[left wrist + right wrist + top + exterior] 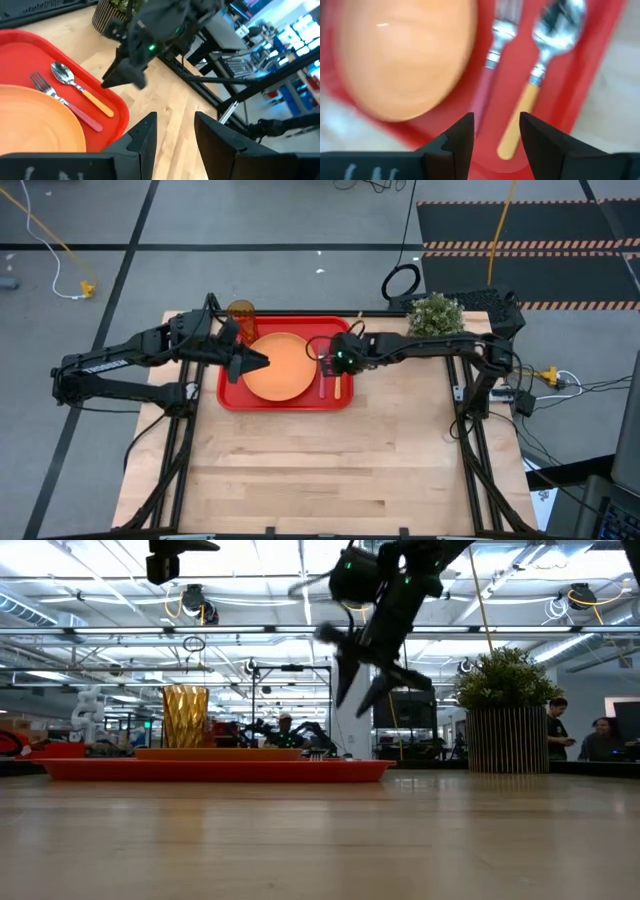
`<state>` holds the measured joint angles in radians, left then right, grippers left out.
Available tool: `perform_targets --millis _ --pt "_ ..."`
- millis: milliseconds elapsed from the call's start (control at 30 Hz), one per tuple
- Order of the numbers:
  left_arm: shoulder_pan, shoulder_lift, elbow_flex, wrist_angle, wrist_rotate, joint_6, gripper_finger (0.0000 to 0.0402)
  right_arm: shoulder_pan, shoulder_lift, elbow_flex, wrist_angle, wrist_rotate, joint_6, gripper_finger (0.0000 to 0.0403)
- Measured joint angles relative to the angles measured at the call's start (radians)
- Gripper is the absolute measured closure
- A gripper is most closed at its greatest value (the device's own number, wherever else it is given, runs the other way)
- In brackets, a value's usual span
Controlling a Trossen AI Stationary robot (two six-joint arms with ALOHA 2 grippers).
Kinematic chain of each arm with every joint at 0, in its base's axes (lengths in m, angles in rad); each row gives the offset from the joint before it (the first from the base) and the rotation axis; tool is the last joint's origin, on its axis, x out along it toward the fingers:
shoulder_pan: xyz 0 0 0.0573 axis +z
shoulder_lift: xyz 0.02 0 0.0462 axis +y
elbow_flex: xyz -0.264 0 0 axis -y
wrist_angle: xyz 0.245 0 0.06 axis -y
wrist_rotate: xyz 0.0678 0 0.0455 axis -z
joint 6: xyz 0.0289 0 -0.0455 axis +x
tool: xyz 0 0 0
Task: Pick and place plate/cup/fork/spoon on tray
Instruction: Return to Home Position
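The red tray (228, 395) lies at the table's far middle. On it lie the orange plate (280, 367), the amber cup (241, 311) upright at its far left corner, and the pink-handled fork (487, 82) and orange-handled spoon (520, 112) side by side by its right rim. My right gripper (326, 360) hovers open above the fork and spoon and also shows in the low view (362, 690). My left gripper (258, 362) is open and empty above the plate's left edge.
A potted green plant (436, 313) stands at the table's far right, just behind my right arm. The bare wooden table (320, 470) stretches from the tray toward the near edge. People stand in the room beyond the table (555, 730).
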<state>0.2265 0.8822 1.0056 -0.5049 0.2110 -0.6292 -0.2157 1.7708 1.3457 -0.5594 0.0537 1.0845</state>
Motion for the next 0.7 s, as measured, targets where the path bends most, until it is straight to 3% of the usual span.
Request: perform_targets --millis 400,567,700 --pt "-0.004 0.0 0.0 0.0 -0.003 0.275 0.027 0.007 -0.267 0.0 0.039 -0.058 -0.505 0.0252" --pt "-0.004 0.0 0.0 0.0 -0.055 0.295 0.027 0.007 -0.38 0.0 0.039 -0.058 -0.72 0.0259" --pt "-0.004 0.0 0.0 0.026 -0.086 0.277 0.027 0.008 -0.467 0.0 0.037 -0.059 -0.849 0.0288"
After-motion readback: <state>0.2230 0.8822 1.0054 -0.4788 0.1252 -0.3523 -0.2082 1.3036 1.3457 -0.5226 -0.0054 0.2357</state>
